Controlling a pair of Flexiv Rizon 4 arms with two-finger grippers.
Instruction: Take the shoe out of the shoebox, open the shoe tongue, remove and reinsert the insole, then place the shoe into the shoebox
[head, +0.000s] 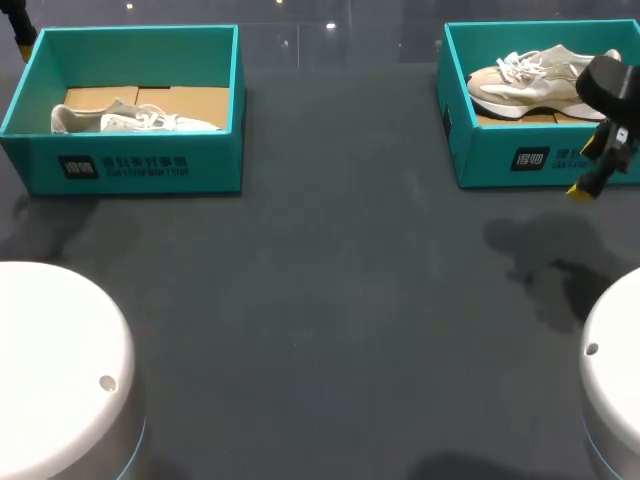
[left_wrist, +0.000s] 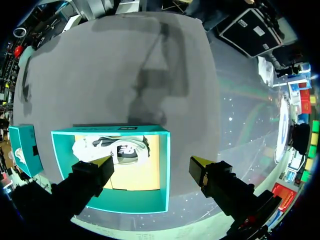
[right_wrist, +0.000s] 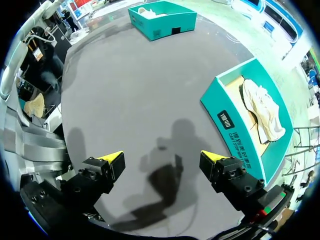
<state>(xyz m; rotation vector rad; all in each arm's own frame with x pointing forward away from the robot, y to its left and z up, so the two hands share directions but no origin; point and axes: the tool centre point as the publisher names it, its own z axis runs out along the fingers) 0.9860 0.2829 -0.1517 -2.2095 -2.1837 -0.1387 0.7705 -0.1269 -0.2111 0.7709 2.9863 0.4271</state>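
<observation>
1. Left hand (left_wrist: 152, 165) wide open, above left box (left_wrist: 125, 202); shoe (left_wrist: 112, 149) lies inside.
2. Right hand (right_wrist: 162, 159) wide open over tabletop (right_wrist: 140, 90), beside right box (right_wrist: 235, 130) holding second shoe (right_wrist: 262, 112).

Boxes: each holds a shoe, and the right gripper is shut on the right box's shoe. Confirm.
Not shut. The right wrist view shows the right gripper open and empty over the table, beside the right box; its shoe lies inside, untouched. Each box does hold a shoe.
</observation>
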